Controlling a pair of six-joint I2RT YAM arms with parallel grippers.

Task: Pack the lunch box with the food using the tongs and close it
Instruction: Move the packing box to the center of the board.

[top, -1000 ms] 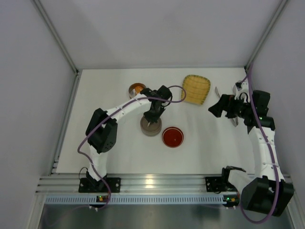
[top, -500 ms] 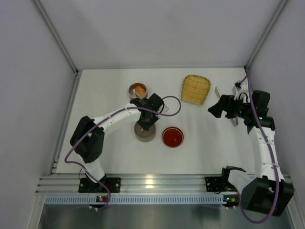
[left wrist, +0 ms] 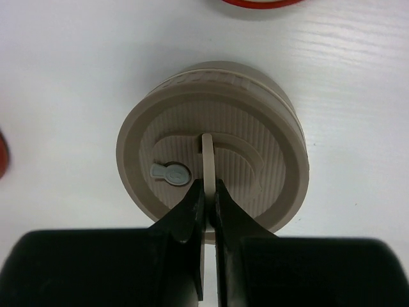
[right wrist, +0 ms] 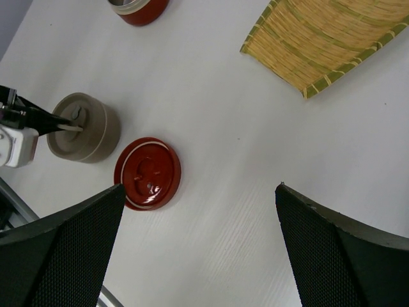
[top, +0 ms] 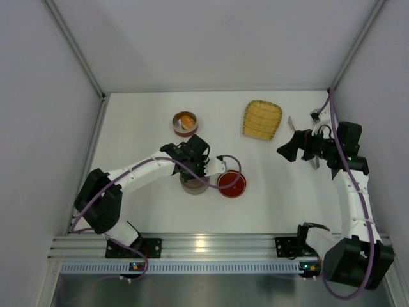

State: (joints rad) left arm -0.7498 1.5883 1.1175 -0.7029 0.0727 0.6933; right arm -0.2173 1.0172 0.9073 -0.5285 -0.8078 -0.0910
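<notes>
Top external view: yellow woven tray [top: 262,120] far right; left gripper [left wrist: 206,192] clenched on the upright handle of the beige lid [left wrist: 255,147], near centre; red lid [top: 231,183] just right of it; right gripper [right wrist: 199,187] released, above the partly hidden tongs [top: 291,122]; orange food [top: 187,119] sits in the far red bowl [top: 174,121].

No word, number or brand can be read in any view. The beige lid [left wrist: 255,160] carries a short row of raised marks along its far rim, seen from the left wrist, but they are too faint and blurred to spell out. The red lid [right wrist: 147,173] shows no legible lettering.
</notes>
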